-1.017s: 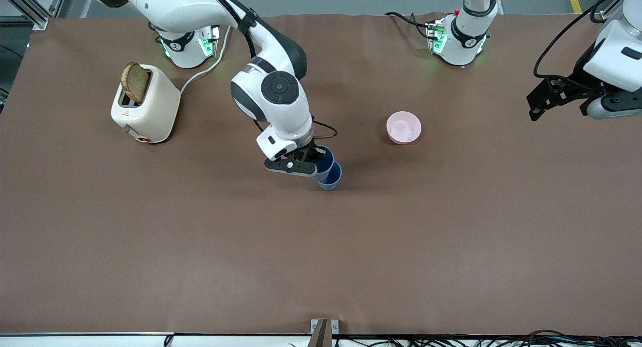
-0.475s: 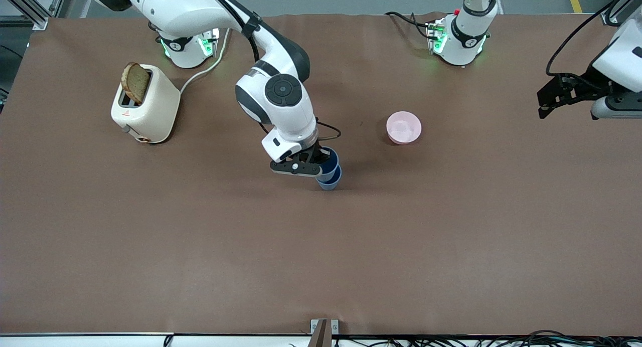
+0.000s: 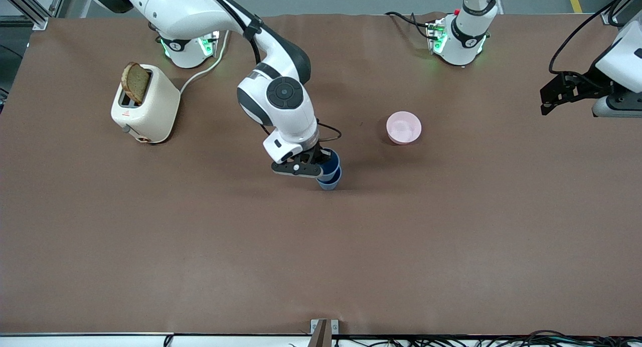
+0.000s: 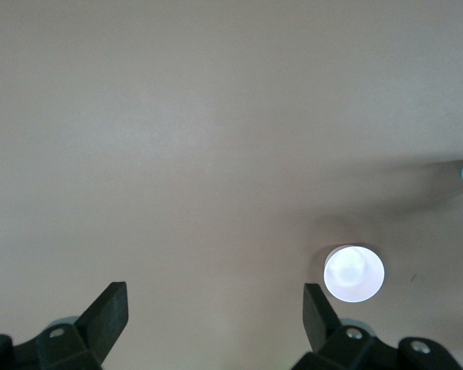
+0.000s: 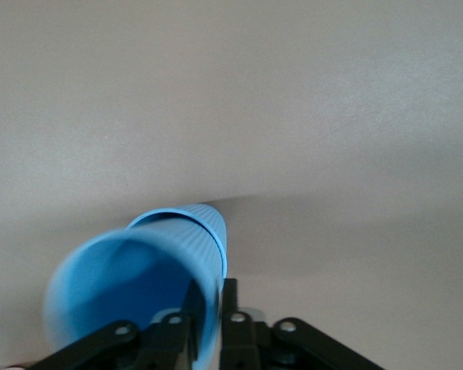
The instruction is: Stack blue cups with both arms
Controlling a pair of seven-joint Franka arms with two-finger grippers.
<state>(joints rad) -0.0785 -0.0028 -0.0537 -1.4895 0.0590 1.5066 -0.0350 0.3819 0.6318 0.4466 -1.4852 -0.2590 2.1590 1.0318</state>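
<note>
My right gripper (image 3: 321, 165) is shut on the rim of one blue cup (image 3: 331, 161), one finger inside and one outside. That cup sits partly inside the second blue cup (image 3: 329, 183), which stands on the table near its middle. In the right wrist view the held cup (image 5: 131, 293) fills the foreground between my fingers (image 5: 229, 297), and the lower cup's rim (image 5: 208, 221) shows around it. My left gripper (image 3: 544, 102) is open and empty, up in the air over the left arm's end of the table. It also shows in the left wrist view (image 4: 212, 301).
A pink bowl (image 3: 404, 127) sits beside the cups toward the left arm's end; it also shows in the left wrist view (image 4: 354, 274). A cream toaster (image 3: 145, 109) with a bread slice (image 3: 136, 82) stands toward the right arm's end, its cord running to the base.
My right gripper has lowered the held cup further into the standing cup. My left gripper has drawn away toward the left arm's end of the table.
</note>
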